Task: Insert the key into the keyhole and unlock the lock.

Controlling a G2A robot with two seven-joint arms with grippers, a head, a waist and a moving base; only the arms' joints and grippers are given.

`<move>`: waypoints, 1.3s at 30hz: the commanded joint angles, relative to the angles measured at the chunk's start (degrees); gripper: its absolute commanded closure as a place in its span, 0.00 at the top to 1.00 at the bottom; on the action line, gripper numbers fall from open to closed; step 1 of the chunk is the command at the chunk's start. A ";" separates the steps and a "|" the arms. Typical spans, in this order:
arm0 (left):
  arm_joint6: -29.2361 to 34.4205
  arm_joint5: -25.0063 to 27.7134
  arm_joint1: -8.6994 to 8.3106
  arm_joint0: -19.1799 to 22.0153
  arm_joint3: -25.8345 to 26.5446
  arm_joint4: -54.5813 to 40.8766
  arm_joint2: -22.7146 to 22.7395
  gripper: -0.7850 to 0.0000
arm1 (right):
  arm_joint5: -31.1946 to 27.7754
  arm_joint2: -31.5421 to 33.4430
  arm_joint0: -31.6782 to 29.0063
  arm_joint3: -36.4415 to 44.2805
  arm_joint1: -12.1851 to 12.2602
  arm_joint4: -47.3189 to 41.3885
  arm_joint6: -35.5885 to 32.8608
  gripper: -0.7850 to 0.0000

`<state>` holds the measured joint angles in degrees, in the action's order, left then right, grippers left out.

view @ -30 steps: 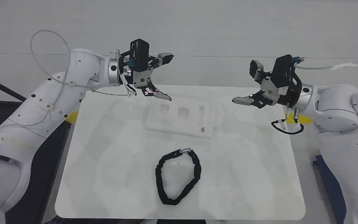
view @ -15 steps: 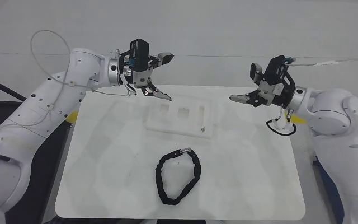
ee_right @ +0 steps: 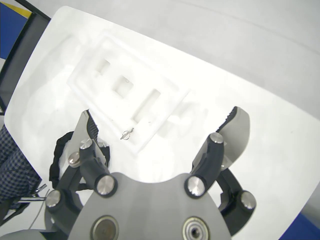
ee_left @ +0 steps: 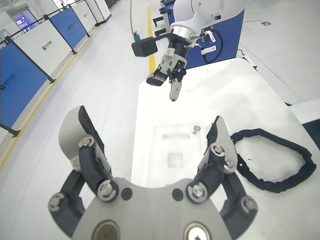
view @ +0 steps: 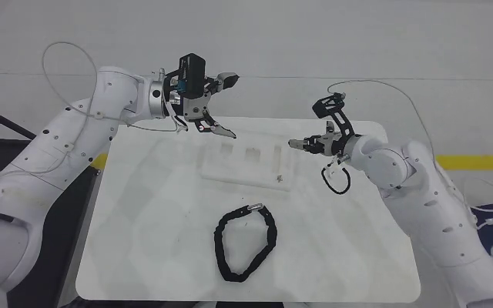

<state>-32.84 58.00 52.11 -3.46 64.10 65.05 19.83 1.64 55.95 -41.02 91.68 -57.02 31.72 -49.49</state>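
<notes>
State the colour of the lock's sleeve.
Black; the lock shows best in the top view.

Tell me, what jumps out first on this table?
A black chain lock lies looped on the near middle of the white table. Behind it sits a white foam tray with a small key on its corner. The left gripper and the right gripper hang near the tray's two ends, fingers open.
</notes>
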 commanded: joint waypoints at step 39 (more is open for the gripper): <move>0.00 0.00 0.00 0.00 0.00 0.00 0.00 1.00 | 13.99 -10.83 1.85 -1.06 -4.98 -0.59 2.31 1.00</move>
<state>-32.84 58.00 52.11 -3.46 64.10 65.05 19.83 14.71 45.33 -38.88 90.07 -61.96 30.01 -47.18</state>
